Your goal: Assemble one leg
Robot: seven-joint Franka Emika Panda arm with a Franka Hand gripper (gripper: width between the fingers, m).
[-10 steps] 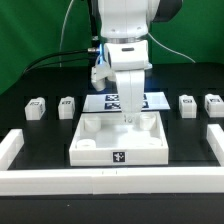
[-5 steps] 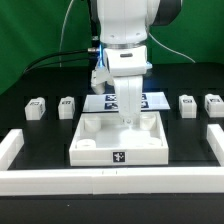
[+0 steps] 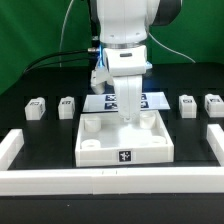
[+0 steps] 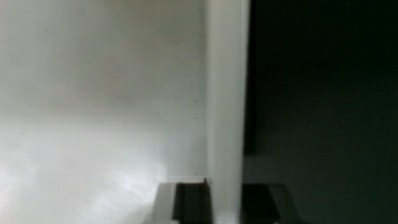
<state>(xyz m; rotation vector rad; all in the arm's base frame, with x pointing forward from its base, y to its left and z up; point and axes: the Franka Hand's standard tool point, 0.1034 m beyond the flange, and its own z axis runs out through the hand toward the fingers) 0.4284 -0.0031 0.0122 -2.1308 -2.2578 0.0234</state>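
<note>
Four small white legs with marker tags lie on the black table: two at the exterior view's left (image 3: 36, 107) (image 3: 67, 105) and two at its right (image 3: 187, 102) (image 3: 213, 102). The large white square panel (image 3: 100, 148) lies flat in the middle, with round corner holes. My gripper (image 3: 130, 120) points straight down at the panel's far edge and is shut on that edge. In the wrist view the dark fingertips (image 4: 191, 203) sit on either side of the panel's thin white rim (image 4: 226, 90), with the gripper (image 4: 228, 200) pinching it. No leg is near the gripper.
The marker board (image 3: 150, 100) lies behind the panel, partly hidden by the arm. A low white wall (image 3: 110, 178) runs along the front, with side pieces at the left (image 3: 10, 148) and right (image 3: 213, 140). A green backdrop stands behind.
The panel has slid a little toward the exterior view's right, held in the gripper. The four legs have not moved.
</note>
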